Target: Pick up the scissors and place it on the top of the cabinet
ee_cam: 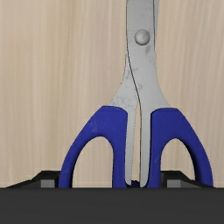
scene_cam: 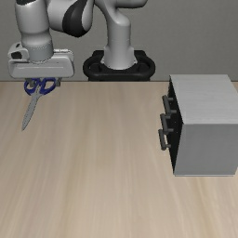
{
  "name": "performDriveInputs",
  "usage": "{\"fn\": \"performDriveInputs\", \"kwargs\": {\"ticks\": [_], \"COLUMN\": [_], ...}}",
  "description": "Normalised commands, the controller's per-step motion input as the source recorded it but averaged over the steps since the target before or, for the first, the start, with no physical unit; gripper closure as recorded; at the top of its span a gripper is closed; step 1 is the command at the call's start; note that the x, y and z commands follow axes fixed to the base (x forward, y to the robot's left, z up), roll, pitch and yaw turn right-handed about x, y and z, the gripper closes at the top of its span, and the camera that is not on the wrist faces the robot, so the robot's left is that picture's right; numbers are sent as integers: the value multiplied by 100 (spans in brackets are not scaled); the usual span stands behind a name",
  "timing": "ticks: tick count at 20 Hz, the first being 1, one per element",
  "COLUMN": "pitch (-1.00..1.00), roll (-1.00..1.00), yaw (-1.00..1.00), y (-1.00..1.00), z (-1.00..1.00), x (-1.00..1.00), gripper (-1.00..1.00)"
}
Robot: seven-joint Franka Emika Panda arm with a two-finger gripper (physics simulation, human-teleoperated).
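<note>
The gripper holds the blue handles of the scissors, which hang above the table at the exterior view's left. It has clamped them. The cabinet stands well apart, at the exterior view's right. A hold on the rounded handles could let the long blades swing or slip free during the carry. Too low a lift could knock them against the cabinet's side.
</note>
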Motion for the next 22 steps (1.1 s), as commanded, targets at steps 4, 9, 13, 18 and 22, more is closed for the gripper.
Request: {"fn": "performDriveInputs", "kwargs": {"ticks": [4, 9, 13, 18, 22], "pitch": [0, 0, 0, 0, 0], "roll": [0, 0, 0, 0, 0], "yaw": [0, 0, 0, 0, 0], "y": [0, 40, 100, 100, 100], "z": [100, 60, 0, 0, 0], "x": [0, 0, 0, 0, 0], "gripper": [100, 100, 100, 100, 100]}}
